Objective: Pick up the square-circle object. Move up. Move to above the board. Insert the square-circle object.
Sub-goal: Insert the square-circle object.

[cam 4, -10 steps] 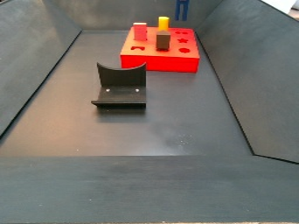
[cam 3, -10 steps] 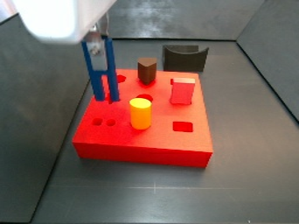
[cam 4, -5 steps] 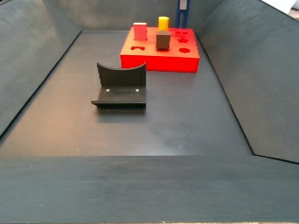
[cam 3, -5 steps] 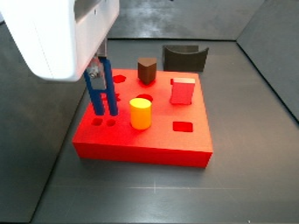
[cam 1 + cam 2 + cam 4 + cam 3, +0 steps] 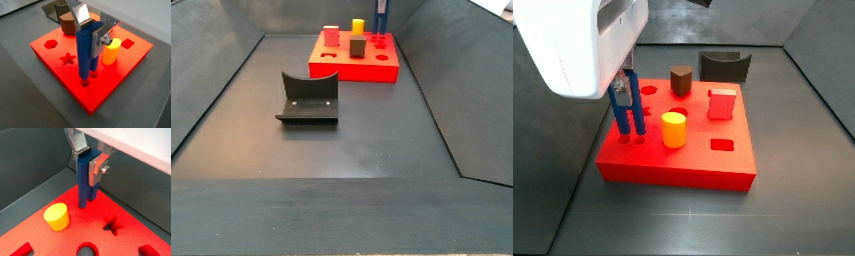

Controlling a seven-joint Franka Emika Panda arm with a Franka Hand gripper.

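Observation:
My gripper is shut on the blue square-circle object and holds it upright over the red board's near left corner. The piece's two lower ends hover just above two small round holes there. In both wrist views the silver fingers clamp the upper part of the blue piece, with the gripper straight above the board. In a side view the piece shows small beyond the board.
On the board stand a yellow cylinder close beside the blue piece, a brown hexagonal peg and a red block. Star and square holes are open. The dark fixture stands on the floor.
My gripper has come down and slightly toward the board's near left corner with the blue piece; its lower ends are now just above the two small holes.

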